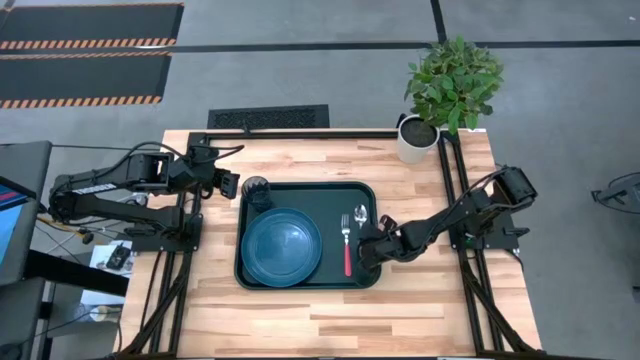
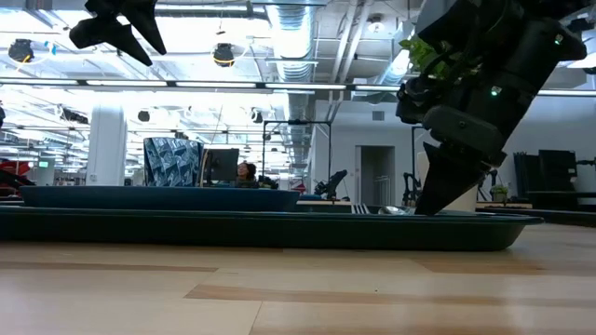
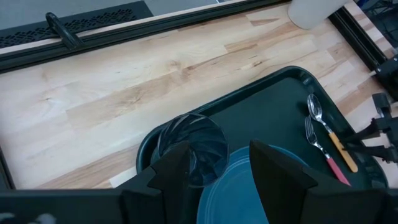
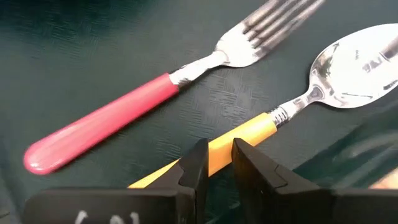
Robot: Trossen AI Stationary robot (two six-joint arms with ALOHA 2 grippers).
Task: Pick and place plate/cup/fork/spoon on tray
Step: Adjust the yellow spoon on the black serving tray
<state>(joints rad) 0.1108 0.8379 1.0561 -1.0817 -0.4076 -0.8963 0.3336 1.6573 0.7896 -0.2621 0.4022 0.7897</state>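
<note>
The right gripper sat lowest and closest in its wrist view, jaws pinching the orange-yellow handle of the spoon from both sides. The spoon lay flat on the tray, just beside the fork and roughly parallel to it; the two did not touch. In the high view the right gripper stood over the tray's right edge, at the handle end of the spoon. Holding by the handle kept the jaws clear of the metal bowl and of the fork alongside. Judgement: the spoon was at its resting place and awaited only release

The plate occupied the tray's left half. The cup stood upright in the tray's far left corner, at the plate's rim; whether they touched could not be told. This layout left the right strip free for the cutlery

The left gripper hung above the cup, jaws spread and holding nothing. The high view placed the left gripper just outside the tray's far left corner, over the worktop. The low view showed it raised well clear of the tray

Judgement: all four items lay on the tray, so the task was nearly complete. A plant pot stood at the worktop's far right corner, well apart from the tray
</note>
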